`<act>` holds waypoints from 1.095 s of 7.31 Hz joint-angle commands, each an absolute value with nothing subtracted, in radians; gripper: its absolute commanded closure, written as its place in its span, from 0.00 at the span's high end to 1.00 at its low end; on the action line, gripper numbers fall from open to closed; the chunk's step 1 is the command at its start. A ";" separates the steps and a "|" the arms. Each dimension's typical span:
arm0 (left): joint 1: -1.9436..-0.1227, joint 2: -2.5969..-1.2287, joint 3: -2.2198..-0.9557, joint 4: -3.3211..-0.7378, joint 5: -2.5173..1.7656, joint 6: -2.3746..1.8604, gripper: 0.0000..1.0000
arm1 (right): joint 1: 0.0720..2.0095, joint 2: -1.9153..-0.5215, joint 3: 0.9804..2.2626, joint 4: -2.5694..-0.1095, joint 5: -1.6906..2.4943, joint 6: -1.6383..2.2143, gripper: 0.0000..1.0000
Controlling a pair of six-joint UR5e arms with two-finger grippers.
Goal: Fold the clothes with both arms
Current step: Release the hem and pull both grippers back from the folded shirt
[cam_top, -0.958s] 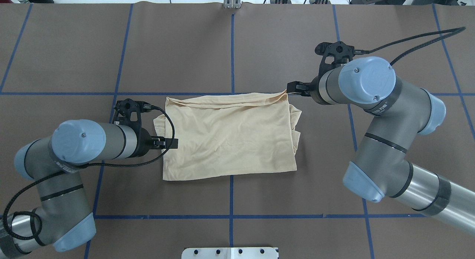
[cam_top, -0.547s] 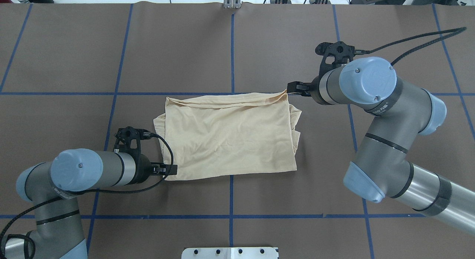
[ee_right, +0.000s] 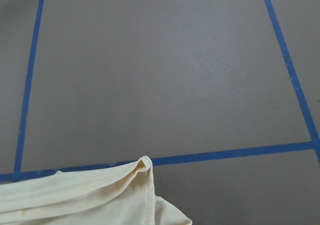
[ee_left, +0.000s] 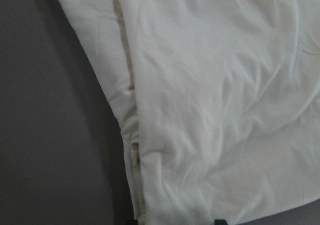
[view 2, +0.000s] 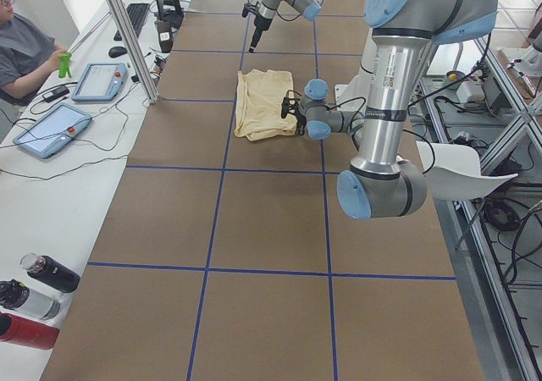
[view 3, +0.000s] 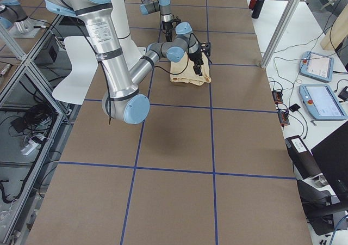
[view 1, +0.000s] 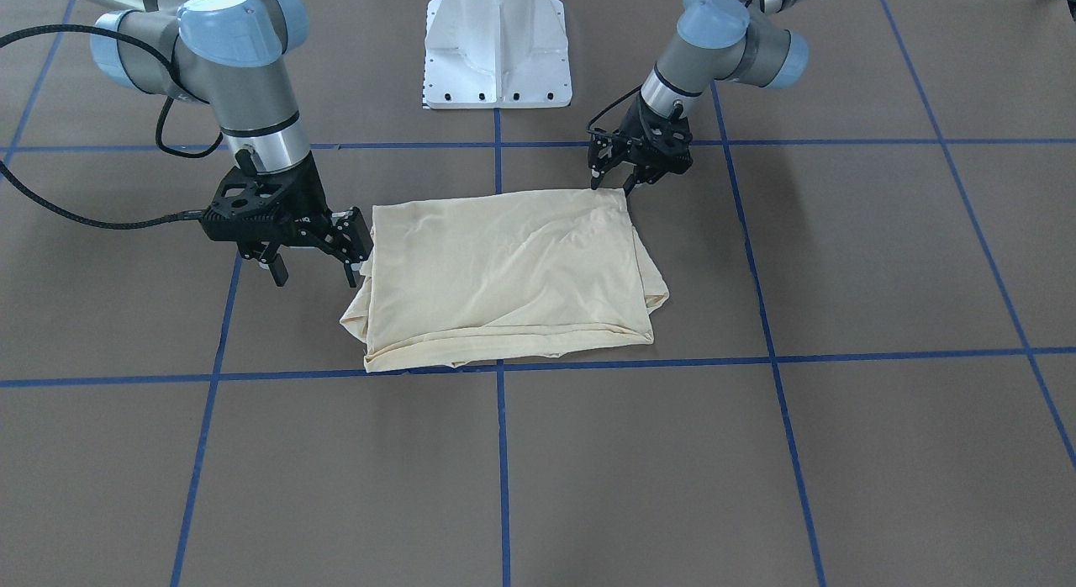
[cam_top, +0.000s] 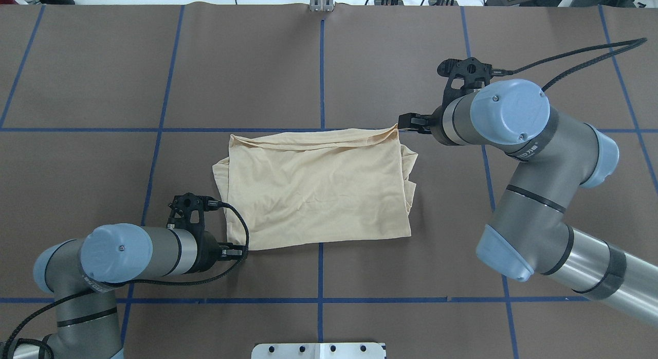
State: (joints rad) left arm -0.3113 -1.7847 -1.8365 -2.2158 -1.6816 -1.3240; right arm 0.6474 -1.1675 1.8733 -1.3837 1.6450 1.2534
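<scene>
Facing the robot, the front view shows the shirt (view 1: 504,267) folded into a rectangle at the middle of the table (view 1: 841,452), well away from every edge. The right claw (view 1: 313,272) hangs released beside one short side. The left claw (view 1: 614,184), fingers spread, stands at a robot-side corner. Overhead, the claws sit at diagonally opposite corners. Left wrist: stacked layers at that corner, unpinched. Right wrist: the far corner peaks slightly. Thin, limp and light, the shirt will likely sag and slide, so pinch all layers at the corners.
</scene>
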 commanded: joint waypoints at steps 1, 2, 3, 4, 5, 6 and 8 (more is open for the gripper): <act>-0.311 -1.786 -1.844 -2.215 -1.683 -1.330 0.00 | 0.646 -1.167 1.875 -1.384 1.644 1.255 1.00; -0.314 -1.786 -1.854 -2.215 -1.683 -1.327 0.00 | 0.646 -1.167 1.873 -1.384 1.644 1.255 1.00; -0.340 -1.781 -1.874 -2.214 -1.681 -1.312 0.00 | 0.646 -1.167 1.871 -1.382 1.643 1.255 1.00; -0.397 -1.781 -1.868 -2.206 -1.681 -1.281 0.00 | 0.644 -1.167 1.871 -1.384 1.643 1.255 1.00; -0.455 -1.781 -1.847 -2.203 -1.681 -1.223 0.00 | 0.644 -1.167 1.870 -1.382 1.643 1.255 1.00; -0.527 -1.784 -1.789 -2.203 -1.681 -1.165 0.00 | 0.643 -1.167 1.870 -1.382 1.643 1.255 1.00; -0.688 -1.811 -1.674 -2.212 -1.686 -0.935 0.00 | 0.643 -1.164 1.868 -1.382 1.643 1.255 1.00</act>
State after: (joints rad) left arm -0.5850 -1.7916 -1.7430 -2.2065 -1.6834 -1.0731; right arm 0.6431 -1.1659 1.8696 -1.3822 1.6429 1.2548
